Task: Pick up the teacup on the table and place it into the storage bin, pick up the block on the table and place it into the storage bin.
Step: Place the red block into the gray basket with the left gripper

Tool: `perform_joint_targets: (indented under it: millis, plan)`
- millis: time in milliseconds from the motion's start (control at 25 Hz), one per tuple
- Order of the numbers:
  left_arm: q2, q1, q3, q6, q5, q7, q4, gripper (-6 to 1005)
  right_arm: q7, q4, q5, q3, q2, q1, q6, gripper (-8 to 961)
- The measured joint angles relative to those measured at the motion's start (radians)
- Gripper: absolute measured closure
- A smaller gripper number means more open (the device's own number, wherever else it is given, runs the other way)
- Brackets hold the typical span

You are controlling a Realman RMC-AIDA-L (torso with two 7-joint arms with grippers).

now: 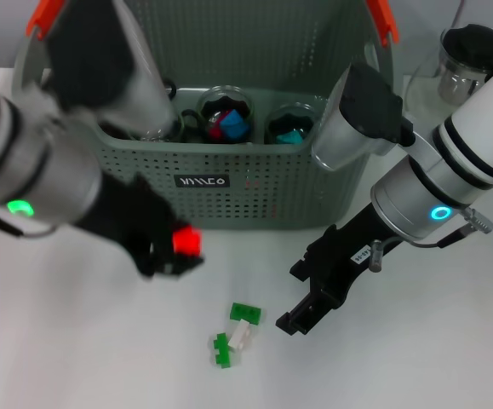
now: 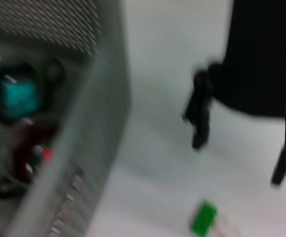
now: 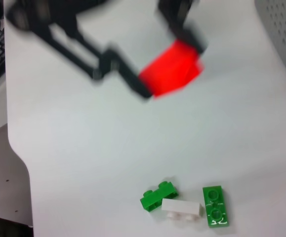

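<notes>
Overhead, the head view shows the storage bin (image 1: 229, 183) at 12 o'clock on the white table (image 1: 76, 358), its black label (image 1: 201, 181) on the near wall and orange-red handle pieces (image 1: 382, 19) at the top corners. Inside sit glass teacups (image 1: 226, 112) holding coloured blocks. The left gripper (image 1: 176, 252) hangs at about 9 o'clock from the table's centre, just in front of the bin's near wall, its fingers clamped on a red block (image 1: 186, 241) lifted clear of the table. The right gripper (image 1: 310, 308) is at about 4 o'clock, low over the table, its black fingers apart and holding nothing. Between the two, toward 6 o'clock, lie two green blocks (image 1: 245, 313) and a white block (image 1: 240, 336), close together. A glass jar (image 1: 466, 60) stands at 2 o'clock, outside the bin.

Next, the left wrist view is blurred: the bin wall (image 2: 96, 163) fills one side, a teal block (image 2: 18, 96) sits inside it, the right gripper's dark fingers (image 2: 199, 116) show over the table, and a green block (image 2: 203, 218) lies below them.

Finally, the right wrist view shows the left gripper (image 3: 157, 74) closed around the red block (image 3: 171, 75) above the table, with the green and white blocks (image 3: 182, 209) lying touching one another nearby.
</notes>
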Motion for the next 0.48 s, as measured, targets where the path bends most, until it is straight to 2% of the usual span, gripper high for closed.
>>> perform_joint_targets:
  millis: [160,280,320,360,480]
  plan:
    - [0.005,-0.032,-0.158,0.013,-0.131,-0.001,0.037,600,-0.001,0.000,-0.001,-0.003,0.000,-0.005,-0.001,9]
    - [0.007,-0.093,-0.279,0.036,-0.214,0.003,0.046,601,-0.002,0.001,-0.002,-0.004,0.000,-0.006,-0.006,9]
    - [0.007,-0.093,-0.279,0.036,-0.214,0.003,0.046,601,-0.002,0.001,-0.002,-0.004,0.000,-0.006,-0.008,8]
    - [0.010,-0.148,-0.380,0.035,-0.280,0.014,0.039,601,-0.002,0.002,-0.002,-0.004,0.000,-0.006,-0.009,8]
    - [0.022,-0.203,-0.447,-0.026,-0.316,0.032,-0.017,601,-0.001,0.002,-0.002,-0.009,0.002,-0.007,-0.010,8]
